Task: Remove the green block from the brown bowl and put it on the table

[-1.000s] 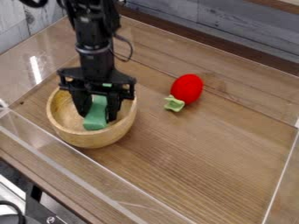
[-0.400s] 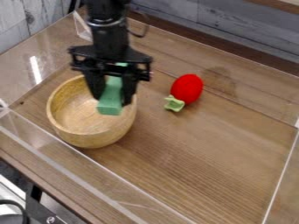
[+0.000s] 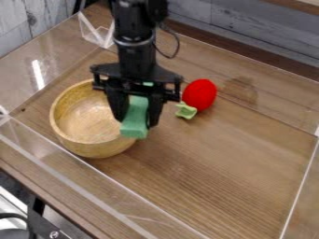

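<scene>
Green block (image 3: 134,118), one, clamped in gripper (image 3: 136,119); one brown bowl (image 3: 77,121).

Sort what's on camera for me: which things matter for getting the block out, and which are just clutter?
Part of the job:
- green block, held in the tool
- brown bowl, now without the block
- table, where the block goes

Just lying about:
- red strawberry toy, right of the bowl
</scene>
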Robot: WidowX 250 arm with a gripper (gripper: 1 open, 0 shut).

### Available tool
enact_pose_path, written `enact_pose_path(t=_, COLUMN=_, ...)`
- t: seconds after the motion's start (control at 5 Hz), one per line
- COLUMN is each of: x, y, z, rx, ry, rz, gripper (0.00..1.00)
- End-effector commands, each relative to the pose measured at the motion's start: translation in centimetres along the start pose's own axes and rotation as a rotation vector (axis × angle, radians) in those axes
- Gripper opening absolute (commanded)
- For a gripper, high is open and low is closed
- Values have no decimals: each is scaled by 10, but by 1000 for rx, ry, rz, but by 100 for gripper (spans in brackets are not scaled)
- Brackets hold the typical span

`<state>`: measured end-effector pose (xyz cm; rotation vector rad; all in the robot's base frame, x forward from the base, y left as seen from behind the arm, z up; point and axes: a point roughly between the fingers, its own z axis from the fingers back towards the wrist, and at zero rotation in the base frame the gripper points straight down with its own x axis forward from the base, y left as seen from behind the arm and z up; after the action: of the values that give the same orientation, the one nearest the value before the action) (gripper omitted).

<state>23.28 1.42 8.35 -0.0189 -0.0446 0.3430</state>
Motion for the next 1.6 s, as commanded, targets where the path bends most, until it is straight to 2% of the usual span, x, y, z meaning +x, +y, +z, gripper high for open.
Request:
enact_pose_path(t=0.0, x=8, y=-5, z=6, rx=-10, ry=-54, rz=26, gripper=0)
enact_pose_path(t=0.4, x=13, y=-5, z=-3, rx=-2, ry=-56, rz=86, gripper=0)
enact_pose_path(t=0.8, x=18, y=-6, z=-11, rx=-3, ry=-57, rz=45, gripper=0)
enact_pose_path(t=1.2, x=12, y=6, z=-40, rx=4, ry=-56, rz=6, gripper=0)
enact_pose_path(t=1.4, x=11, y=-1, z=-38, rx=3, ry=-58, rz=-10, gripper=0)
